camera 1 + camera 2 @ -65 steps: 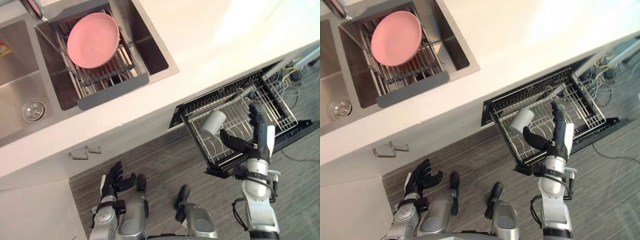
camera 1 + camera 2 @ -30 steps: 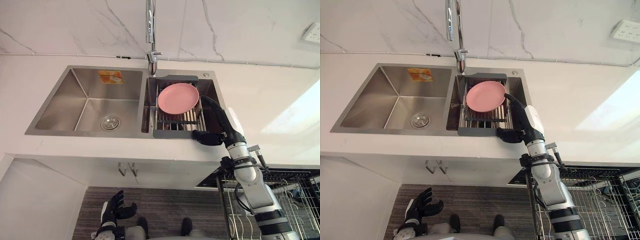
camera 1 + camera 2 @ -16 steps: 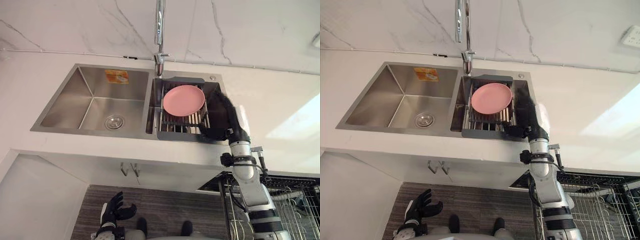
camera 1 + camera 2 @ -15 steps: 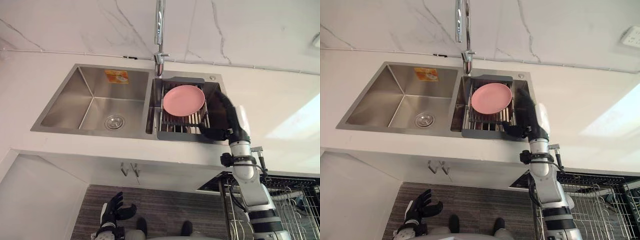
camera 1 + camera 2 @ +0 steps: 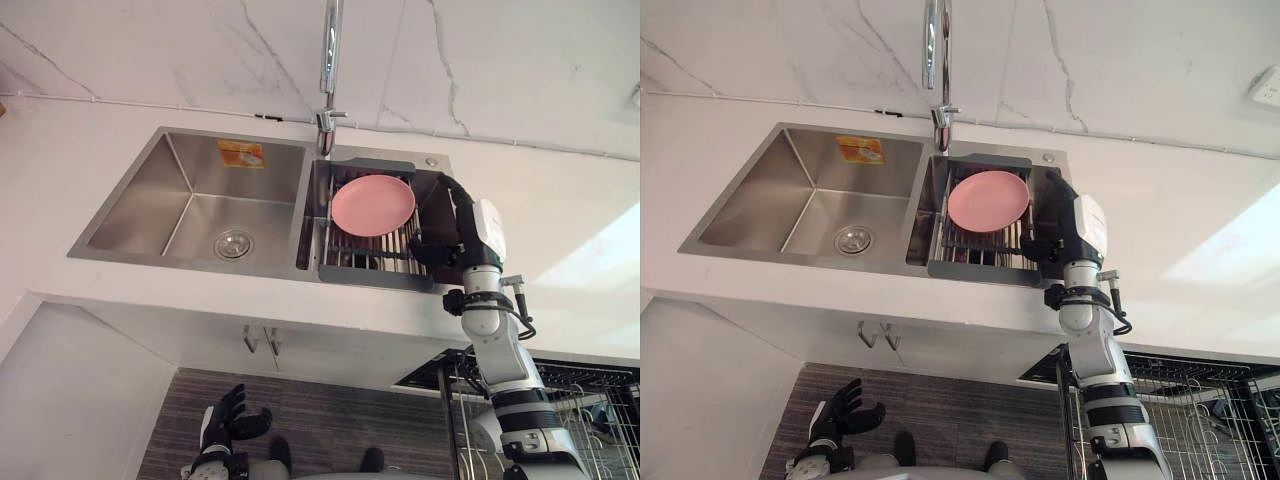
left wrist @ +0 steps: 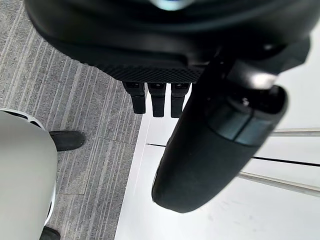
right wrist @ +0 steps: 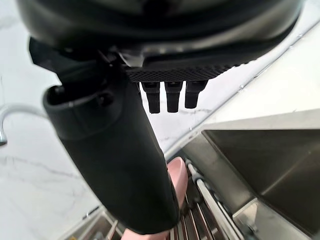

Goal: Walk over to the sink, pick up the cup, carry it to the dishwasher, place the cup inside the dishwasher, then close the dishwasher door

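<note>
**While the right hand hangs at the sink, the cup is already in the dishwasher rack**

Since the left eye view looks down on the double sink [image 5: 140, 215], start there. A pink plate [image 5: 372, 205] lies on the drying rack [image 5: 372, 262] in the basin under the faucet [image 5: 329, 50]. The right hand [image 5: 452, 232] hangs over that basin's right edge, just beside the plate, with its fingers relaxed and holding nothing. Low by the floor [image 5: 330, 420], the left hand [image 5: 232, 420] is idle with its fingers spread. A pulled-out dishwasher rack [image 5: 585, 400] sits lower right, under the counter [image 5: 560, 250].

Right eye view: the layout is the same. The cup was left in the dishwasher rack earlier; whatever lies beneath the right hand is hidden.

Left wrist view: the fingers are straight above the grey floor, and the hand is empty.

Right wrist view: the fingers are straight and the thumb is out. The pink plate and drying rack lie past them, and nothing is grasped.

The step in hand looks like the pick-up. To do it well, keep the hand wide and line it up with the plate before lowering. Then come down at the plate's edge and pinch its rim between thumb and fingers.
</note>
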You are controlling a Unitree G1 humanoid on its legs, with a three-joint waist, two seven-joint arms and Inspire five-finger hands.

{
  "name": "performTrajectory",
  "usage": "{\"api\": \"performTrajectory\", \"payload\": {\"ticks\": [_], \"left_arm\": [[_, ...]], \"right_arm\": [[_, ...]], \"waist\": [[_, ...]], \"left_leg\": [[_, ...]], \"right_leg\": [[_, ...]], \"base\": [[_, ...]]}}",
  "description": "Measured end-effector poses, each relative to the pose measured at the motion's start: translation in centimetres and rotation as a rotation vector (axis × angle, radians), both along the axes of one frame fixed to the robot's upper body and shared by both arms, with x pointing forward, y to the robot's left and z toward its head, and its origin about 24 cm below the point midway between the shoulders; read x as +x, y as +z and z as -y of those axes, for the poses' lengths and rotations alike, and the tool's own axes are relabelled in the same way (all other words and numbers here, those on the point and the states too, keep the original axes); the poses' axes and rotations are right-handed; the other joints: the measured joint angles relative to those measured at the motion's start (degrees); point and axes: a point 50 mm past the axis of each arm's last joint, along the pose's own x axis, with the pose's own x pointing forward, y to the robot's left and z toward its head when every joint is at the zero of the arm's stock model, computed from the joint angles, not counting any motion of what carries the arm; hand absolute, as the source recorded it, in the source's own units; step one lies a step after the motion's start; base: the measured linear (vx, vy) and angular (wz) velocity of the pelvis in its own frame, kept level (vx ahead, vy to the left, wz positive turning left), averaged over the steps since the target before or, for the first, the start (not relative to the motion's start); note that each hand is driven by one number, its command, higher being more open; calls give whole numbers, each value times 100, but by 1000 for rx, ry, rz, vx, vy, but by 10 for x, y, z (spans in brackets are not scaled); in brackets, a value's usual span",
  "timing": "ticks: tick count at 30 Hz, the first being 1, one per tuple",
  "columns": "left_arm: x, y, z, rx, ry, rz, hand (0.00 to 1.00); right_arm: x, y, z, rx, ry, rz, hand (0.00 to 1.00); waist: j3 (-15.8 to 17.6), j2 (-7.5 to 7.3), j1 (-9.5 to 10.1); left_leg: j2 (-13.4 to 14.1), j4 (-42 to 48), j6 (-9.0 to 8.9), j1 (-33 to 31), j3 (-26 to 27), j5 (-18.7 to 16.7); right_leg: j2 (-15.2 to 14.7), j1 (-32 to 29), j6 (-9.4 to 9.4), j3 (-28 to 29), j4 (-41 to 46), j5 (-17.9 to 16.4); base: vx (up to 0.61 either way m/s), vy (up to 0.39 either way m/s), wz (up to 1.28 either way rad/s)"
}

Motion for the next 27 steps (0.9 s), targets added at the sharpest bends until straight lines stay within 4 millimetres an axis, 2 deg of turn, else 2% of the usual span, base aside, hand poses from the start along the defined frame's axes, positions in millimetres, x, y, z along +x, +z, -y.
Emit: {"api": "performTrajectory", "payload": {"ticks": [5,9,17,18,22,27], "left_arm": [[8,2,0,1,-6,21,90],[11,3,1,2,-7,29,90],[35,12,0,10,-13,95,90],[37,13,0,10,-13,102,90],[43,16,0,7,6,124,90],[48,19,-1,-3,32,146,90]], "right_arm": [[14,6,-8,-94,35,-9,90],[23,14,-8,-156,23,-4,90],[57,61,-12,-341,-4,80,90],[59,64,-11,-362,-7,79,30],[68,78,-12,-412,-10,97,30],[73,93,-8,-476,-22,123,30]], "waist": [[230,-39,9],[267,-68,66],[834,-99,169],[889,-87,190],[1071,-13,219],[1222,20,218]], "left_leg": [[-31,27,37,-85,-16,27],[-33,51,41,-195,-17,28],[83,829,88,-755,59,-172],[114,919,82,-801,58,-230],[201,1253,103,-1030,49,-425],[218,1435,92,-1278,-10,-478]], "right_leg": [[-45,-35,24,-104,-1,6],[-54,-93,34,-221,5,31],[-65,-284,-34,-321,110,100],[-46,-288,-41,-331,114,105],[-13,-400,-46,-355,186,107],[-17,-516,-80,-449,184,86]], "base": [[23,17,8],[46,15,13],[-7,1,6],[-35,-16,5],[-54,3,0],[-88,11,4]]}}
